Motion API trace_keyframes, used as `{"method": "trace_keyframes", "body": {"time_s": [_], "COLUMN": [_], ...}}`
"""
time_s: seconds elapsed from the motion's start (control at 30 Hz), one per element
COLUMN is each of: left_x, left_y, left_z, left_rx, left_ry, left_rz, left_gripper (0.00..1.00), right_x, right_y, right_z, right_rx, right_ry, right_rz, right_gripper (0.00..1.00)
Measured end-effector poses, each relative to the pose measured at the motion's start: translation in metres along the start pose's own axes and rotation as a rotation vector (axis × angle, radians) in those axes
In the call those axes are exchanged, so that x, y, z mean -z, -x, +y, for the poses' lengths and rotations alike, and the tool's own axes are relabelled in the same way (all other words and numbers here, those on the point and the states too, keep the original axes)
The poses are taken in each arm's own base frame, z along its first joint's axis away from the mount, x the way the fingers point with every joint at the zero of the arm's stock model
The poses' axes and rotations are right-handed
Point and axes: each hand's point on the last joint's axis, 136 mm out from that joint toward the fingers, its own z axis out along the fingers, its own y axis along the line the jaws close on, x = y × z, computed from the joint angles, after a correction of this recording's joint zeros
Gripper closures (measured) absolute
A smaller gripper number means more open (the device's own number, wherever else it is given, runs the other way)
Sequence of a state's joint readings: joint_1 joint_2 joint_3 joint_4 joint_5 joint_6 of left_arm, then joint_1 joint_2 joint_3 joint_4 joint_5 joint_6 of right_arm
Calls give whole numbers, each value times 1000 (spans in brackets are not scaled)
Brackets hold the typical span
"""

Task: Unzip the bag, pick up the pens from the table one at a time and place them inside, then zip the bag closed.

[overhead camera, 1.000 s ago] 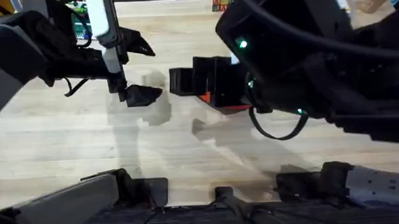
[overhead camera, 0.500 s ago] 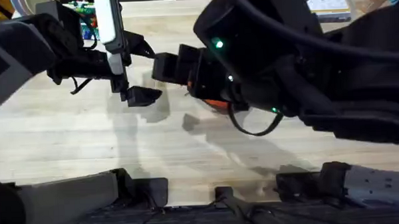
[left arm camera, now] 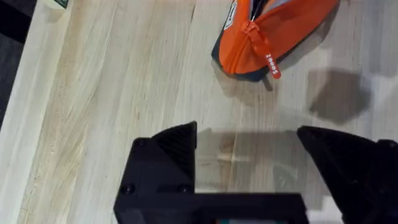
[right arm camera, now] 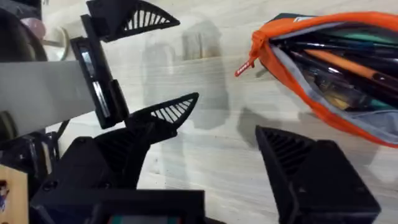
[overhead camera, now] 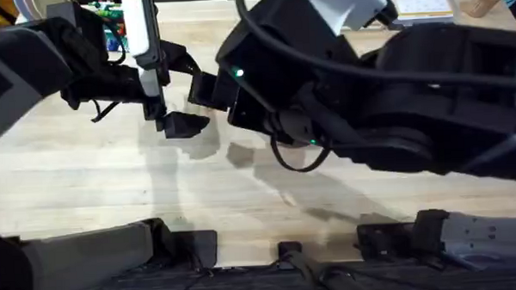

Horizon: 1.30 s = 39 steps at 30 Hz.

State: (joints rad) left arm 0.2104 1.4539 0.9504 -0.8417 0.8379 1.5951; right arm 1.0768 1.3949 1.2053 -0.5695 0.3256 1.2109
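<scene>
Pens (right arm camera: 339, 65) inside unzipped bag (right arm camera: 329, 81)

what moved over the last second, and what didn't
The right arm swung left across the table, its gripper closing in on the left gripper, and it now covers the orange bag that showed beneath it a second ago. Nothing was gripped or released: both jaws are open and empty. The left arm barely shifted. The bag lies unzipped, pens inside.

worktop (left arm camera: 112, 81): pale wood, matt, visible grain | bag (right arm camera: 323, 68): orange cloth, grey lining | left hand (left arm camera: 249, 174): matt black plastic
</scene>
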Motion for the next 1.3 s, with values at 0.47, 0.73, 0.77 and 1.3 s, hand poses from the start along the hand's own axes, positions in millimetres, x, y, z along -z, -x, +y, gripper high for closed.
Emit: {"method": "trace_keyframes", "body": {"time_s": [0.47, 0.73, 0.77, 1.3], "left_x": [0, 0, 0, 0], "left_y": [0, 0, 0, 0], "left_z": [0, 0, 0, 0], "left_rx": [0, 0, 0, 0], "left_ry": [0, 0, 0, 0], "left_rz": [0, 0, 0, 0], "left_gripper": [7, 7, 7, 8], "right_x": [-35, -51, -55, -92], "right_y": [-5, 1, 2, 16], "right_z": [-9, -19, -20, -35], "right_rx": [-11, -41, -47, -103], "right_ry": [-72, -113, -117, -161], "right_rz": [-14, -26, -27, -56], "right_gripper": [3, 3, 3, 4]}}
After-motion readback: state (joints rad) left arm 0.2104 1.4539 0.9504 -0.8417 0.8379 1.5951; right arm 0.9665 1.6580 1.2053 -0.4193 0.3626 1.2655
